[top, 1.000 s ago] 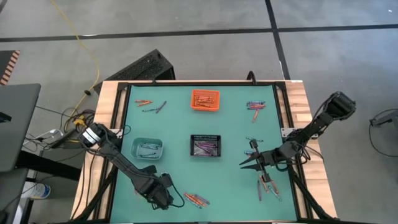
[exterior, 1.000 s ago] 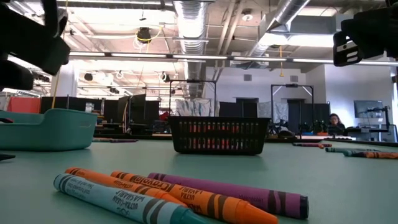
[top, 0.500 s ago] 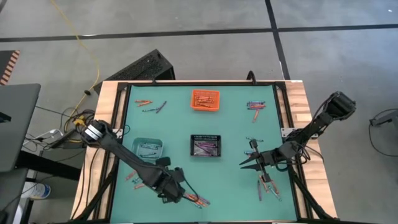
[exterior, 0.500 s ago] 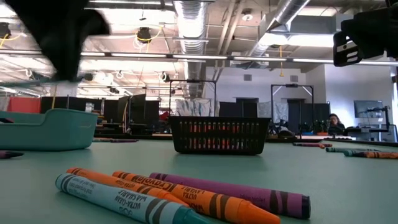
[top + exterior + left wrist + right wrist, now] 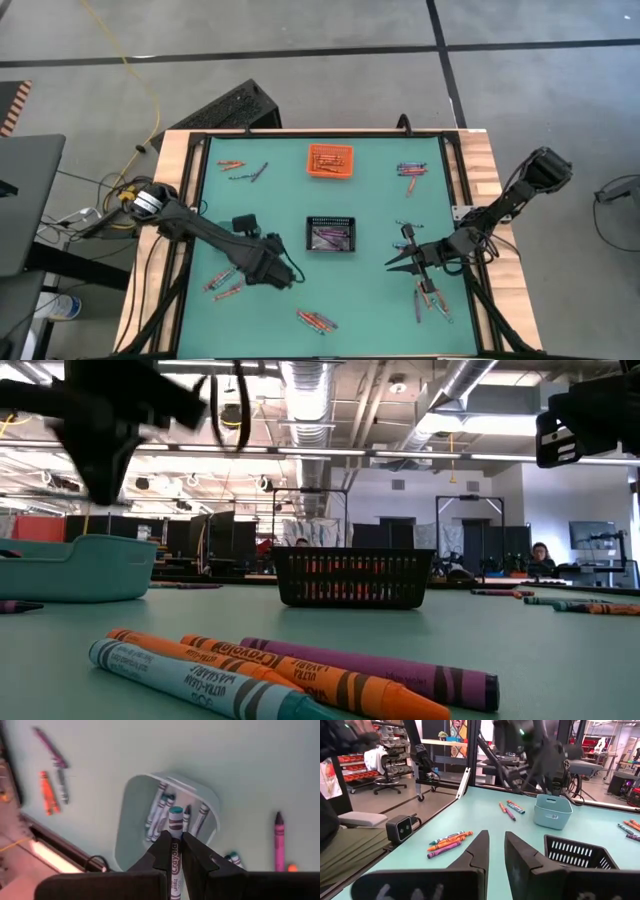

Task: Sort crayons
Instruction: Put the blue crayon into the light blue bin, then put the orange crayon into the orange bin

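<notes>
My left gripper (image 5: 175, 842) is shut on a blue-grey crayon (image 5: 175, 827) above the teal bin (image 5: 131, 815), which holds several like crayons. In the high view this gripper (image 5: 243, 224) and its arm cover the bin. The low view shows the bin (image 5: 75, 568) on the table with the gripper (image 5: 110, 430) above it. My right gripper (image 5: 395, 262) is open and empty, right of the black basket (image 5: 330, 234); it also shows in its wrist view (image 5: 493, 851). Loose crayons lie near the front edge (image 5: 316, 321), front left (image 5: 222, 282) and front right (image 5: 430, 298). My left gripper pinches the crayon's paper-wrapped body (image 5: 174, 854) between its two fingers. The crayon lies along the fingers, and its blue tip end (image 5: 175, 813) sticks out past the fingertips. The fingers point down toward the bin. The crayon is lifted clear, above the bin's opening.
An orange bin (image 5: 331, 160) with crayons stands at the far middle. More crayons lie far left (image 5: 240, 168) and far right (image 5: 410, 170). Four crayons (image 5: 290, 675) lie close in front of the low camera. A purple crayon (image 5: 279, 840) lies beside the teal bin.
My left gripper has gone from near the table's front edge, beside the front crayons, toward the far edge and a little left, to above the teal bin, carrying the crayon. The crayons at the front left, covered by the arm before, now show.
</notes>
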